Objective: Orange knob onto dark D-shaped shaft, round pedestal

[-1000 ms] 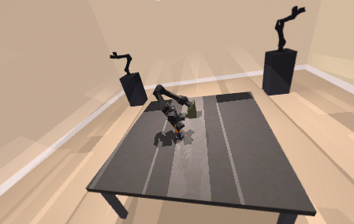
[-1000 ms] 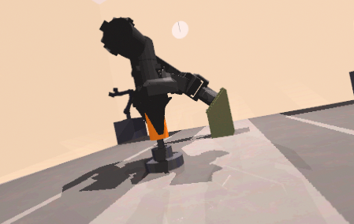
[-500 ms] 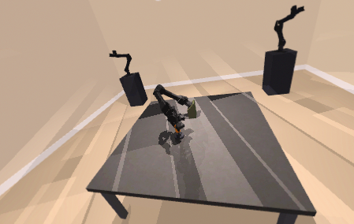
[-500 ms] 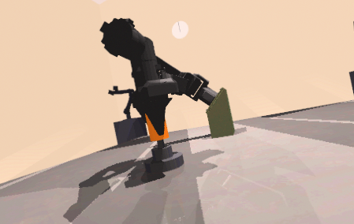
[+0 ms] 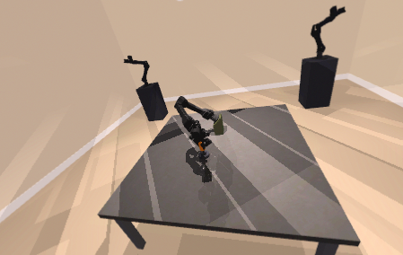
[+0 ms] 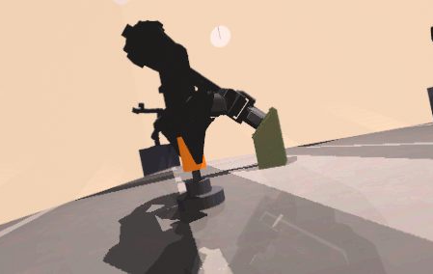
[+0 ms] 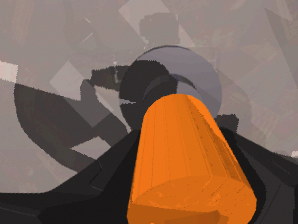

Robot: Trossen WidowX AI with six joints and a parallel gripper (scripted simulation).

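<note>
The orange knob [image 5: 201, 146] [image 6: 188, 163] [image 7: 180, 145] is between the fingers of my gripper [image 6: 198, 160] [image 7: 178, 135], which is shut on it. The knob is close to upright, with a slight lean in the exterior view. Below it a short piece of the dark shaft [image 6: 196, 176] shows, above the round pedestal [image 5: 205, 155] [image 6: 214, 197] [image 7: 200, 65]. The knob's lower edge is at the shaft's upper part, clear of the pedestal. Whether the shaft's tip is inside the hole cannot be told. The knob hides the shaft in the wrist view.
An olive-green block [image 5: 218, 125] [image 6: 272, 142] stands at the arm's base, behind the pedestal. The pedestal stands on the dark grey table [image 5: 267, 180]. Two more arms on dark stands [image 5: 152, 102] [image 5: 318, 83] are beyond the table. Shadows fall around the pedestal.
</note>
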